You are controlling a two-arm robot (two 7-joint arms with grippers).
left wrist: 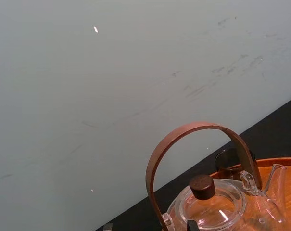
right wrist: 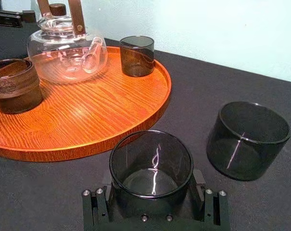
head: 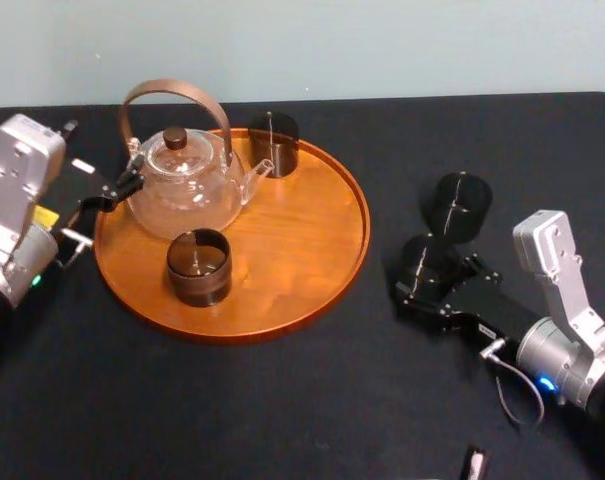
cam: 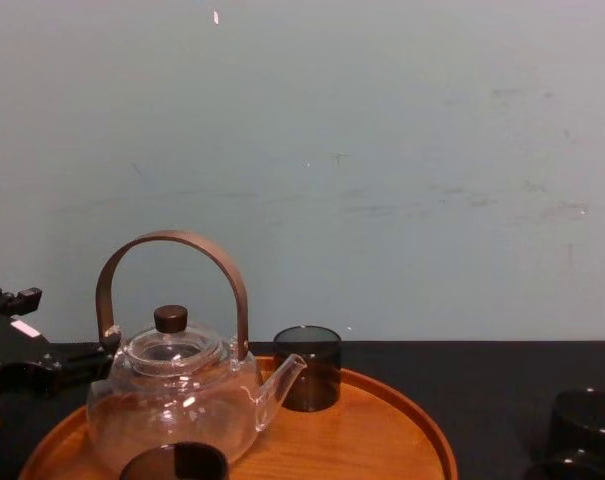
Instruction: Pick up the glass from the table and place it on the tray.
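A dark smoky glass stands on the black table just right of the round orange-brown wooden tray. My right gripper is open around its lower part, one finger on each side. From the head view, that glass and right gripper sit a short way off the tray's right rim. My left gripper hangs open at the tray's left edge, beside the teapot, holding nothing.
On the tray are a glass teapot with a brown hoop handle and two dark glasses. Another dark glass stands on the table just beyond the one between my right gripper's fingers. A small object lies near the front edge.
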